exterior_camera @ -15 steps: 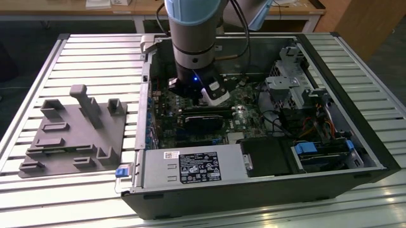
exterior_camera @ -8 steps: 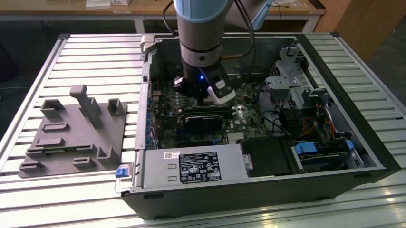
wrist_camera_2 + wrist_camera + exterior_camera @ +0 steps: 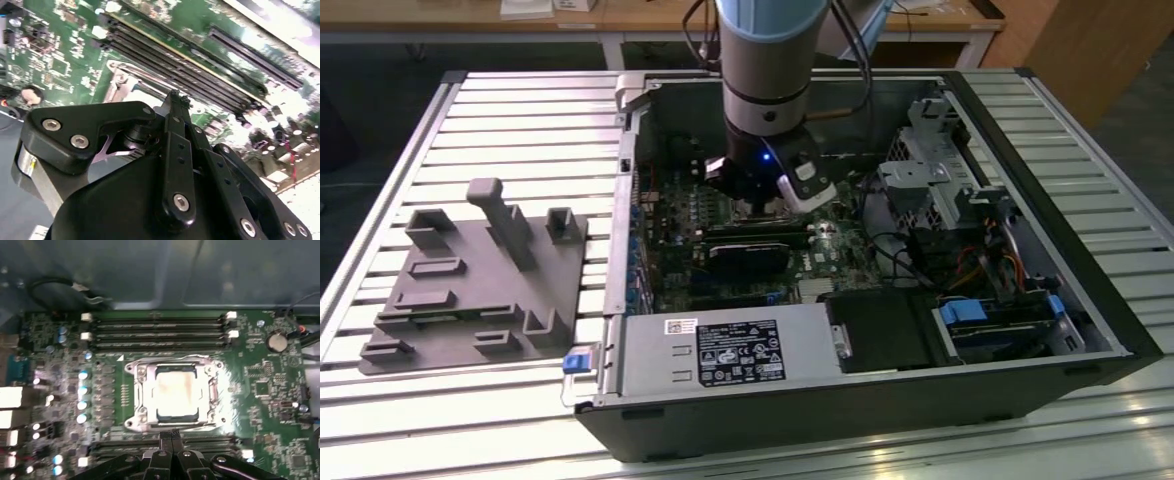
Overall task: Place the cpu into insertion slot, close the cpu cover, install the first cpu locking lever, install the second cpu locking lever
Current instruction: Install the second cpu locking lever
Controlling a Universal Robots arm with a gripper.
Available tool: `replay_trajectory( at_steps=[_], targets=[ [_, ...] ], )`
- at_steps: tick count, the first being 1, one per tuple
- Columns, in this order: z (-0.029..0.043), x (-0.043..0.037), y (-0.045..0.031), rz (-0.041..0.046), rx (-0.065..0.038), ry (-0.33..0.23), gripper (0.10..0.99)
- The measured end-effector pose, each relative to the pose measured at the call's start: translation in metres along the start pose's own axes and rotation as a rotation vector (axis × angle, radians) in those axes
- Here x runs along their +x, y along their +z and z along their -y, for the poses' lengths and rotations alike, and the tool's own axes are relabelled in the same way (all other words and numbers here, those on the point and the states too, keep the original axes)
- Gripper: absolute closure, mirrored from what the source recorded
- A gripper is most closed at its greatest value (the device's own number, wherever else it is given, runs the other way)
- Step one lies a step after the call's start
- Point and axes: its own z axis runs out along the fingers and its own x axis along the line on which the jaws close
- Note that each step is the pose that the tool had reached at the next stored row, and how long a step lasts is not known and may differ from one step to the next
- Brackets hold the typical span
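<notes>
Ribbed metal surface (image 3: 507, 130) carries the open black computer case (image 3: 881, 400), where the black pincer (image 3: 171, 436), fingertips together and empty, hovers beside the silvery-tan square cpu (image 3: 175, 394) seated under the silvery metal cpu cover (image 3: 174, 361); judging so, lever-locking is in hand.

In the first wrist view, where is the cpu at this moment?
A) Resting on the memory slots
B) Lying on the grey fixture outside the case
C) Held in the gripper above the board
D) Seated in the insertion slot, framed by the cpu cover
D: the cpu sits flat in the insertion slot, with the cpu cover around it, and the gripper is shut and holds nothing.
</notes>
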Motion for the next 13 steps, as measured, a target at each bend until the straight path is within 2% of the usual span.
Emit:
replay_trajectory(
  at_steps=[4, 9, 13],
  targets=[
    [-0.0072, -0.0044, 0.0016, 0.0004, 0.006, 0.001, 0.98],
    [-0.0146, -0.007, 0.0033, 0.0019, 0.032, 0.001, 0.98],
    [-0.0245, -0.0073, 0.0054, 0.0028, 0.05, 0.0, 0.98]
  ],
)
